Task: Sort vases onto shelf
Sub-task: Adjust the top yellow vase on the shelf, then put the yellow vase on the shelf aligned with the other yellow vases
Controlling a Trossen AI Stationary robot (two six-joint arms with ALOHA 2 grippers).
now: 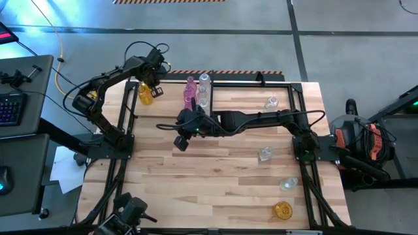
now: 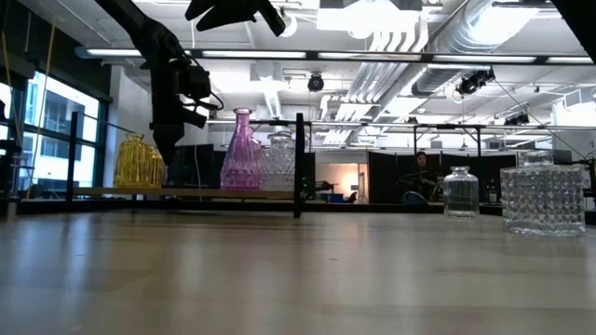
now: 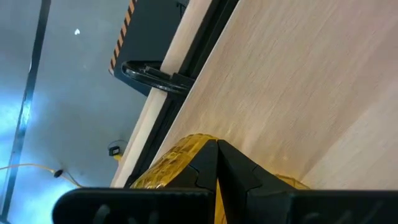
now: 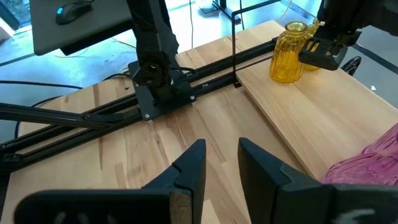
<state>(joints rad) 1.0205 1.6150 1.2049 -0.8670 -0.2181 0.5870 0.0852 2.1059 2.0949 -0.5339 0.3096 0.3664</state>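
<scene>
High view: I'm hovering my left gripper (image 1: pixel 155 83), fingers together, beside the yellow vase (image 1: pixel 145 93) grouped far-left on the shelf (image 1: pixel 248 83); my right gripper (image 1: pixel 181 140), slightly parted, is empty.

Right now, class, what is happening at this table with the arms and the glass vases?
The left gripper hangs shut at the shelf's left end, beside a yellow vase standing there. A pink vase and two clear ones stand by the divider. The right gripper hovers over the table, fingers apart, holding nothing. Several vases remain on the table, including a yellow one.
</scene>
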